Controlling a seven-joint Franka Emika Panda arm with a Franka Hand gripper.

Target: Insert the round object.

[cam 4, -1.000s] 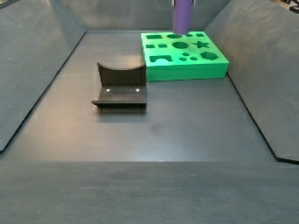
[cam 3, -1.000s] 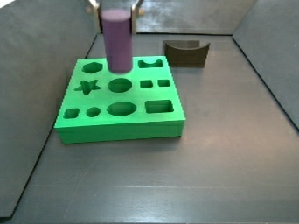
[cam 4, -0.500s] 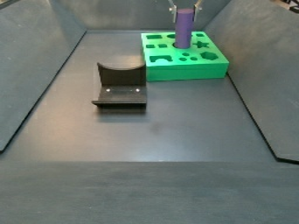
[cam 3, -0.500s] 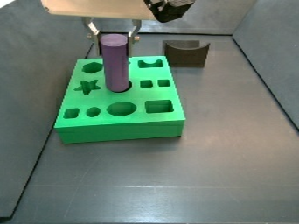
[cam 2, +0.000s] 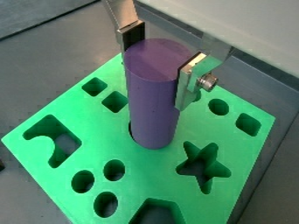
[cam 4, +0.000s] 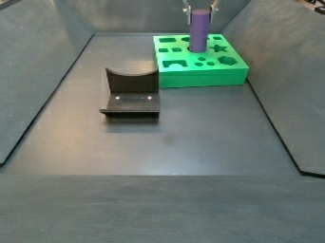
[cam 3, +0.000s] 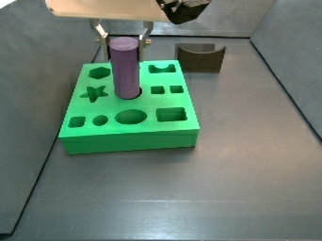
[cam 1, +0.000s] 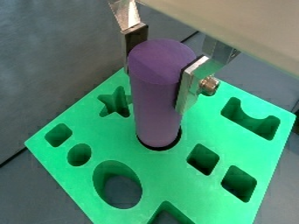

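The round object [cam 3: 124, 68] is a purple-mauve cylinder. It stands upright with its lower end at the mouth of the round hole at the middle of the green block [cam 3: 126, 132], and most of its length is above the block. My gripper [cam 3: 122, 38] is directly above the block, shut on the cylinder's top. In both wrist views the cylinder [cam 1: 158, 96] [cam 2: 149, 96] sits between the silver fingers [cam 1: 194, 77] [cam 2: 190, 77] of the gripper [cam 1: 163, 66] [cam 2: 160, 61]. In a side view the cylinder [cam 4: 200, 30] rises from the block [cam 4: 203, 78] under the gripper [cam 4: 200, 11].
The green block [cam 1: 93, 131] [cam 2: 76, 109] has several other holes: star, oval, squares, small rounds and a notch shape. The dark fixture [cam 3: 201, 56] [cam 4: 129, 92] with a curved notch stands apart from the block. Grey walls slope up round the floor.
Since a second ago the gripper has come down with the cylinder, whose lower end went from above the block to the mouth of the round hole. It has barely moved in the last half second.
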